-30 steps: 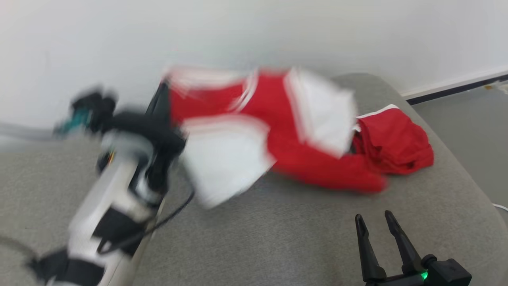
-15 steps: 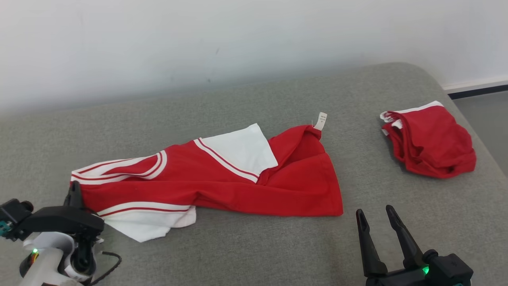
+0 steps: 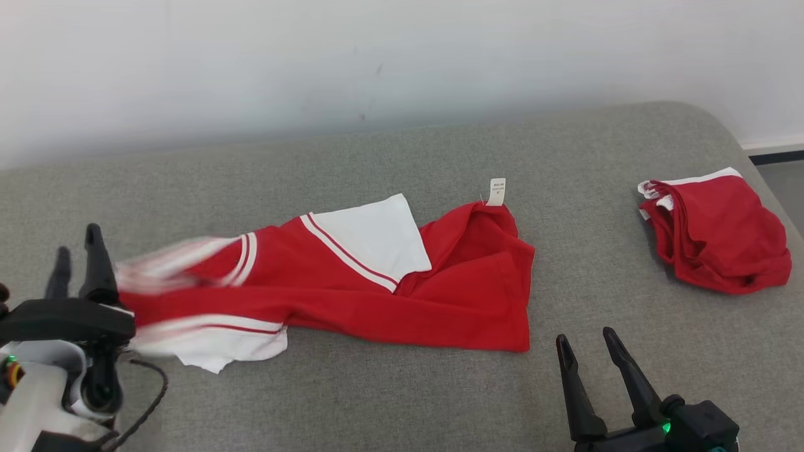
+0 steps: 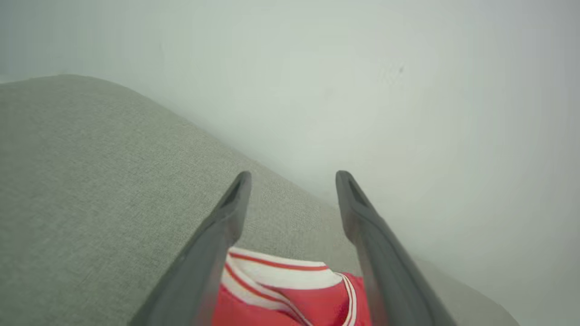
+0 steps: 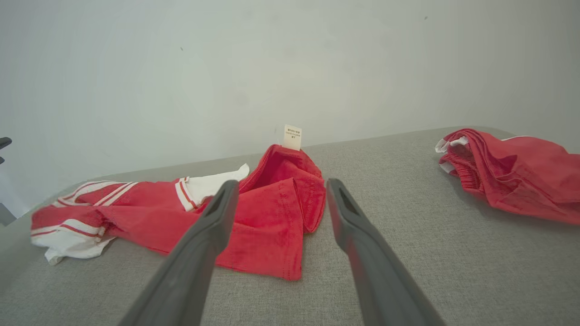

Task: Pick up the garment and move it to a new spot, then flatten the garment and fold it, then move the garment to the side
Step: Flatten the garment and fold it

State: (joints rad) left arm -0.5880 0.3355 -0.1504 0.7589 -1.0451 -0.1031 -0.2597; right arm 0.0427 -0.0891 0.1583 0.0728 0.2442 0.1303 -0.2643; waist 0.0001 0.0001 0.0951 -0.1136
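Though its left end is blurred in the head view, the garment (image 3: 408,301) (image 5: 276,213) (image 4: 290,294) reads clearly as a red shirt with white panels and red-and-white stripes. It lies crumpled and stretched sideways across the middle of the grey cushion (image 3: 389,402), not flattened and not folded. One white panel is turned up over the red cloth near its centre. A small white label (image 3: 496,191) (image 5: 292,137) stands up from its far right corner.

At the shirt's striped left end sits the left end effector (image 3: 76,245) (image 4: 293,176), its two dark fingers apart. In the left wrist view the striped hem lies low between them, and I cannot tell whether either finger touches it; nothing is pinched.

Near the front edge, just off the shirt's right hem, the right end effector (image 3: 584,336) (image 5: 282,182) hovers with its fingers spread wide and nothing between them.

Well apart, by the cushion's right end, lies a second bundle of red cloth with white trim (image 3: 722,238) (image 5: 512,181). A pale wall (image 3: 377,63) rises behind the cushion.
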